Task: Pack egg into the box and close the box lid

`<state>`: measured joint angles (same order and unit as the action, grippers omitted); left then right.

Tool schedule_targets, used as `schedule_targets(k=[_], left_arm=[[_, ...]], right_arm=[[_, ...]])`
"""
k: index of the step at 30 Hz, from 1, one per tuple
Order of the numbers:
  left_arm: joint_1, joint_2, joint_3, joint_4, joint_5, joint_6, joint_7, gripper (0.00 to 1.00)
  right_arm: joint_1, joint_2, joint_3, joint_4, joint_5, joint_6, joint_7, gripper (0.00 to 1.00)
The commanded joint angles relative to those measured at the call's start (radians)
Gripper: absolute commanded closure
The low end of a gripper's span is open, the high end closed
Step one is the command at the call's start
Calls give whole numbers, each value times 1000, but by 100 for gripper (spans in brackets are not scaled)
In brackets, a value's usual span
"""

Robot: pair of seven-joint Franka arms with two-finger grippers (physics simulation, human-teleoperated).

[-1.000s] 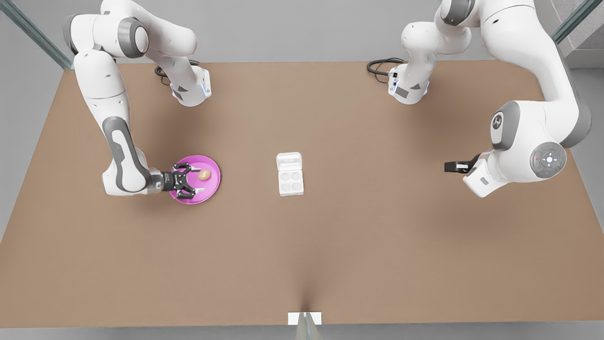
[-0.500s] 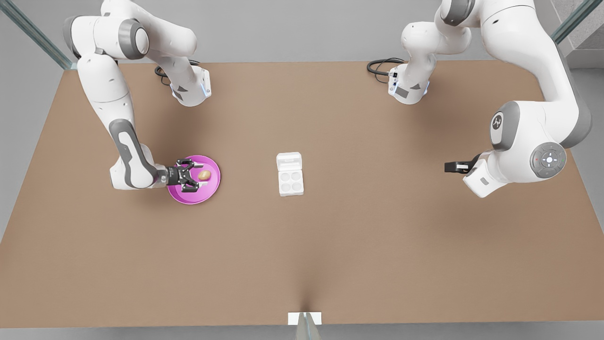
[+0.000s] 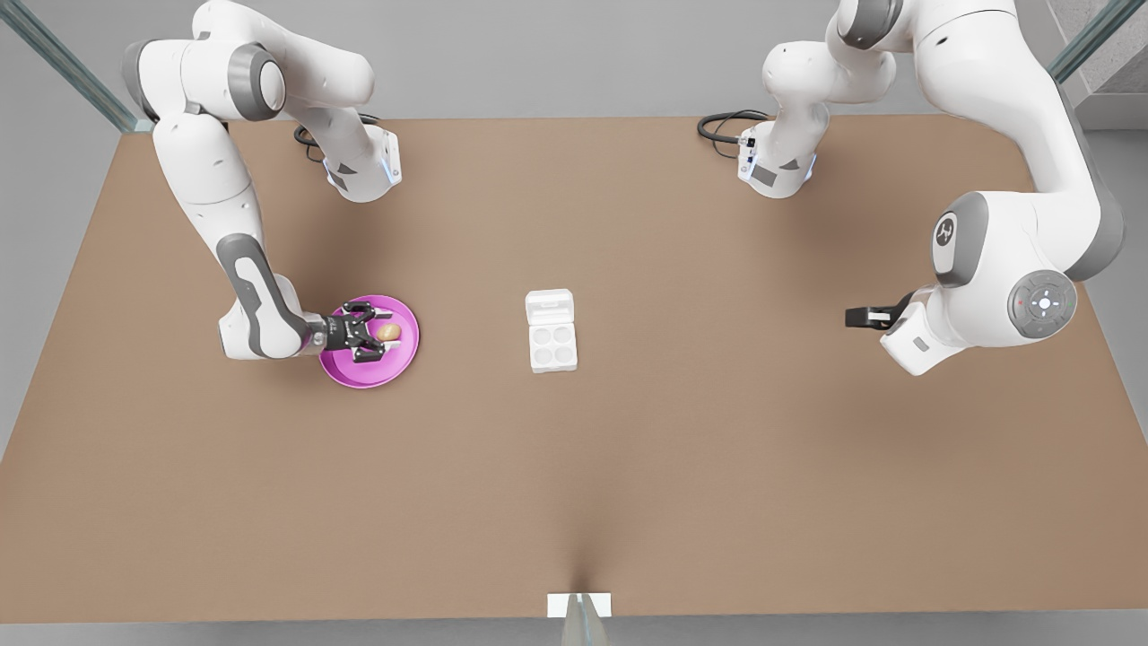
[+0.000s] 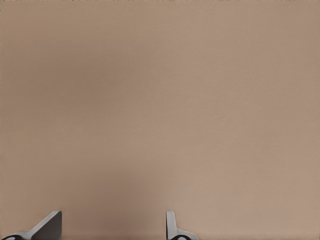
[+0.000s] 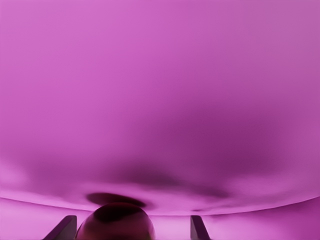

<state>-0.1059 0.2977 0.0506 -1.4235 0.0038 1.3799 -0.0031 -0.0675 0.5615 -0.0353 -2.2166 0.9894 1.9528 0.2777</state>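
The tan egg (image 3: 388, 332) lies on a round pink plate (image 3: 402, 357) at the front view's left. My right gripper (image 3: 380, 333) is low over the plate and open, with the egg (image 5: 116, 222) between its fingers (image 5: 199, 228) and a gap on one side only. The white box (image 3: 552, 347) sits mid-table with its four cups bare. The box lid (image 3: 549, 307) lies folded back flat on the far side. My left gripper (image 3: 856, 316) waits at the front view's right, open above bare table (image 4: 160, 100).
The pink plate (image 5: 160, 100) curves up to a rim around the egg. Both arm bases with black cables (image 3: 722, 126) stand at the table's far edge. Brown tabletop (image 3: 574, 467) stretches between plate, box and the left arm.
My right gripper has slid toward the front view's right across the plate, so its fingers now straddle the egg. The left arm, egg and box have not moved.
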Motion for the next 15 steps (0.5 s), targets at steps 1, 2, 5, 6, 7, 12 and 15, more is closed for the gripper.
schedule_targets(k=[1,2,5,6,7,12,15], left_arm=[[0,0,0,0,7,-1,0,0],[0,0,0,0,7,-1,0,0],[0,0,-2,2,16,-1,0,0],[0,0,-2,2,16,1,0,0],[2,0,-2,2,16,1,0,0],[0,1,-2,2,16,1,0,0],[0,1,-2,2,16,1,-2,0]], right_arm=[[0,0,0,0,0,0,0,23],[0,0,0,0,0,0,0,28],[0,2,17,-6,0,3,-11,31],[0,2,18,-6,0,3,-12,33],[0,2,18,-8,0,3,-23,36],[-2,8,18,-6,2,5,-23,37],[-2,8,18,-5,0,11,-23,51]])
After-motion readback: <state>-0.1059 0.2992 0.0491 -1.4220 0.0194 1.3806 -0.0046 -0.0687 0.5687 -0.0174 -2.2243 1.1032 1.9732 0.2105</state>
